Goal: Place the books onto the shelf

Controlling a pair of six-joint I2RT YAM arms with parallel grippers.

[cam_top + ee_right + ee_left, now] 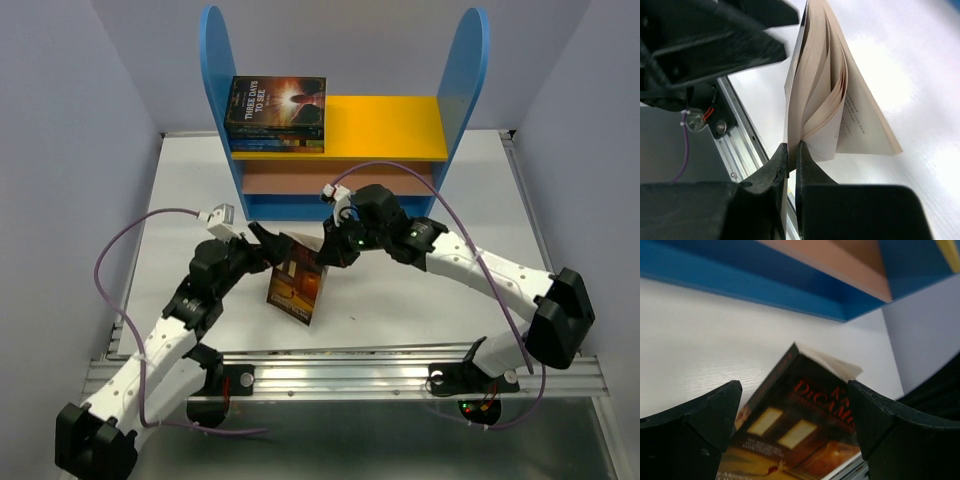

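Note:
A dark paperback with an orange-lit cover [298,285] is held tilted in the air in front of the shelf [390,125]. My right gripper [322,250] is shut on its top corner. In the right wrist view the jaws [791,150] pinch the cover and a few leaves, and the other pages [825,90] fan open. My left gripper [268,240] is open at the book's left. In the left wrist view its fingers [710,415] stand wide on either side of the cover [800,425] without touching it. A stack of books [277,110] lies on the left of the yellow upper board.
The shelf's blue base [790,285] and brown middle board are just behind both grippers. An aluminium rail [340,365] runs along the table's near edge. Purple cables loop off both arms.

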